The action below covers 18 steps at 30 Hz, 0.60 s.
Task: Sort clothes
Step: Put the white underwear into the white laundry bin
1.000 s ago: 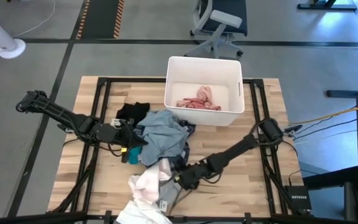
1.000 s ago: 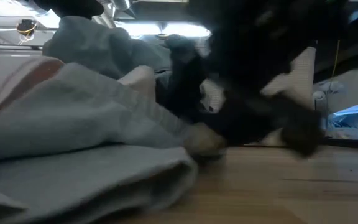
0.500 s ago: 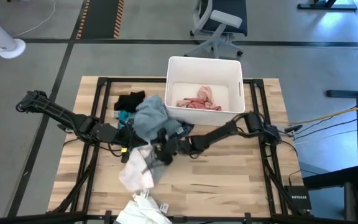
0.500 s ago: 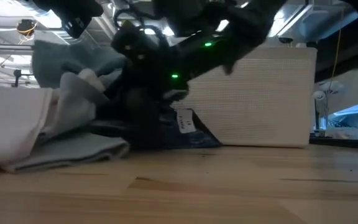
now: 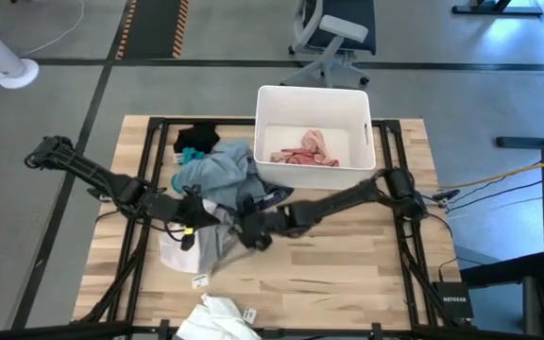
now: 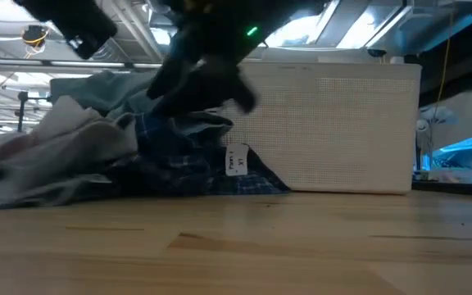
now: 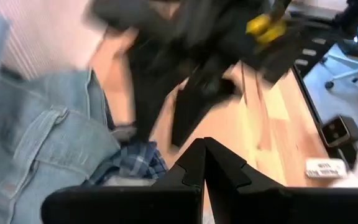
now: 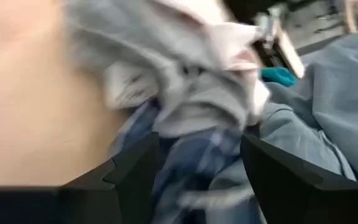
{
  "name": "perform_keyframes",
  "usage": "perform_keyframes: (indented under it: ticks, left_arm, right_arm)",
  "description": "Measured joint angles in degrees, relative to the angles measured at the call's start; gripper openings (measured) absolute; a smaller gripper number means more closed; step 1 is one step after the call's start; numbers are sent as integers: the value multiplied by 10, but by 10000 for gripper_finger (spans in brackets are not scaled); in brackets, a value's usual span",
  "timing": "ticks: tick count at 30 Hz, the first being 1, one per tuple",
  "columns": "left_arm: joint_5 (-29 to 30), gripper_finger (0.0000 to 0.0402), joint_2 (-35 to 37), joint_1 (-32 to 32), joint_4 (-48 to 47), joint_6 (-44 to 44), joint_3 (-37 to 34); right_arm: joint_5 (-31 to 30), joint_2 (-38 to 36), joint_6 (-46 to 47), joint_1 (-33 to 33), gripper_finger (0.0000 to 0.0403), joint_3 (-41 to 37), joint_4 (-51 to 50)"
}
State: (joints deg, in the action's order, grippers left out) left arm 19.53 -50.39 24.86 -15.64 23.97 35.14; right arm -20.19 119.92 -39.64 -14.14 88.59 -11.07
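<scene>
Low view, blurred right claw (image 6: 207,70), plaid garment (image 6: 183,168) partly buried under pile.

A grey floor (image 5: 64,85) surrounds the wooden table (image 5: 348,264). An office chair (image 5: 333,33) stands beyond it, a white fan (image 5: 8,57) far left, hazard-striped mat (image 5: 154,28) nearby.

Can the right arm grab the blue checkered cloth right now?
Probably yes: the right gripper is open at the pile's edge, with the plaid garment between its fingers and nothing blocking it.
</scene>
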Motion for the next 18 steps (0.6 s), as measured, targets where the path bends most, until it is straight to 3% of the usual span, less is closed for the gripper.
perform_keyframes:
  ticks: [4, 10, 18]
  left_arm:
    - [-37, 0, -1, 10, -82, 73, 23]
    - [-23, 0, -11, 43, -188, 129, 90]
    - [-8, 0, -111, 108, -308, 243, 158]
  right_arm:
    - [-50, -18, 9, -51, 246, -1, -90]
    - [-105, -18, 72, -99, 246, -4, -172]
    - [-191, -23, 238, -142, 246, -86, -236]
